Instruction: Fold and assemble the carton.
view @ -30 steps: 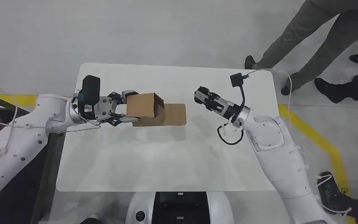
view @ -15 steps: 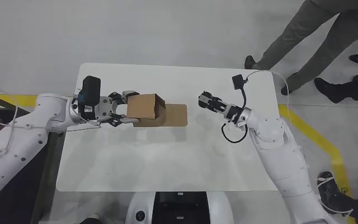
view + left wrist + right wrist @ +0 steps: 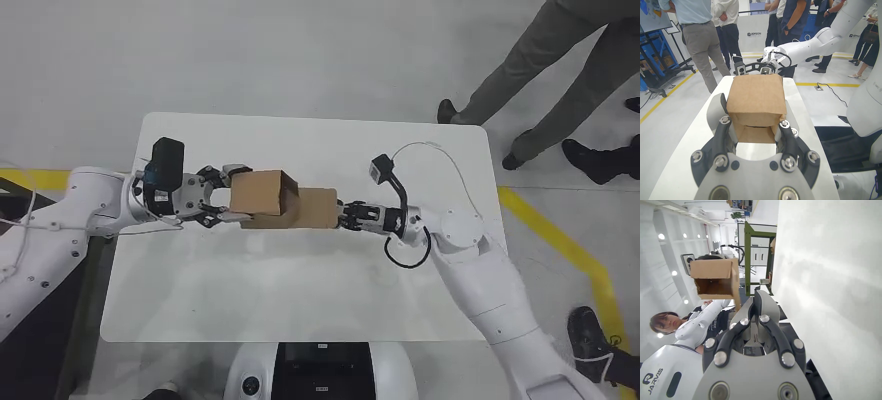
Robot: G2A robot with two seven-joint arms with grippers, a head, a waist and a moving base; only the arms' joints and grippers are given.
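Carton (image 3: 262,192) in left pincer (image 3: 755,121), right pincer (image 3: 343,215) empty

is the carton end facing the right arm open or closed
Open: the right wrist view looks into the hollow carton, its flap sticking out toward the right claw.

brown cardboard carton (image 3: 262,192) sits just left of centre in the top view, popped open, one flap (image 3: 315,207) flat out to the right
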